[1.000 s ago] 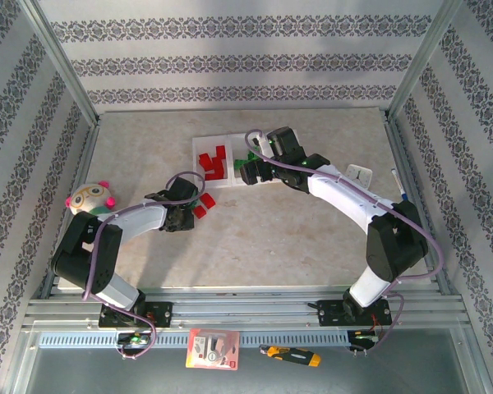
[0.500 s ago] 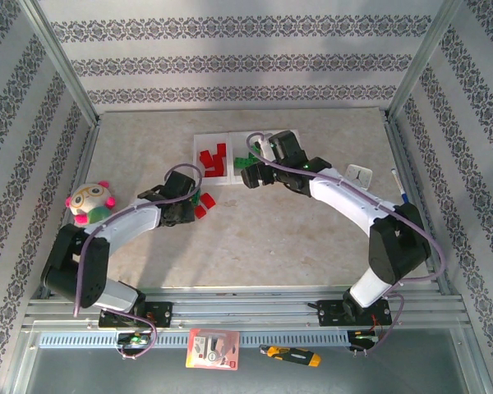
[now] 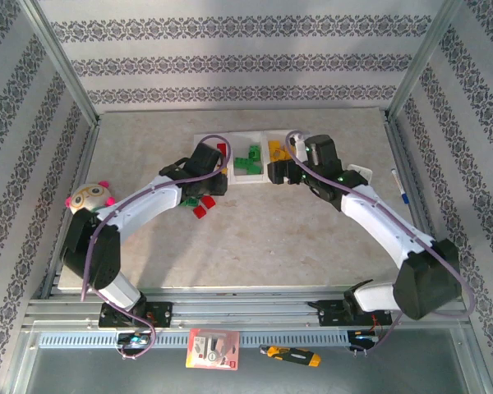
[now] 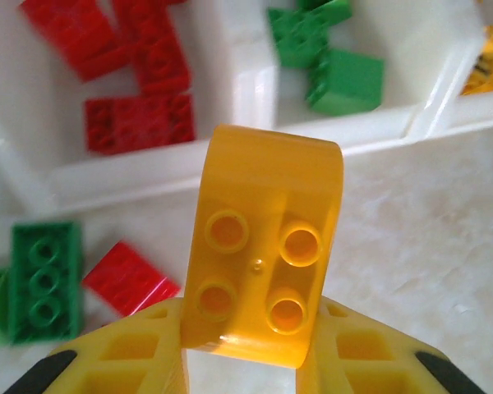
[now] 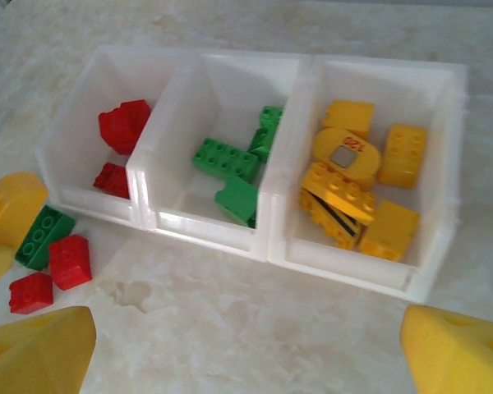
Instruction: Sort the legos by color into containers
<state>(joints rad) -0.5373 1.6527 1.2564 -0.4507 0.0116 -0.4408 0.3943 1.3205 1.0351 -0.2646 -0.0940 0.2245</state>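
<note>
My left gripper [image 4: 246, 332] is shut on a yellow rounded lego [image 4: 263, 246], held above the table just in front of the containers [image 4: 230, 160]. In the top view the left gripper [image 3: 207, 176] hangs over the left bin's front edge. The containers [image 5: 345, 275] are three joined white bins: red legos [image 5: 123, 127] on the left, green legos [image 5: 230, 168] in the middle, yellow legos [image 5: 357, 176] on the right. The right gripper [image 5: 246, 361] is open with nothing between its fingers, high above the table by the bins. In the top view the right gripper [image 3: 274, 172] sits by the right bin.
On the table in front of the left bin lie two loose green legos [image 5: 41, 236] and two red legos [image 5: 70, 261]. A plush toy [image 3: 90, 199] sits at the far left, a small white clock [image 3: 359, 174] at the right.
The left arm has lifted from the loose pile and moved toward the bins with the yellow lego. The right arm has pulled back to the right, uncovering the green and yellow bins.
</note>
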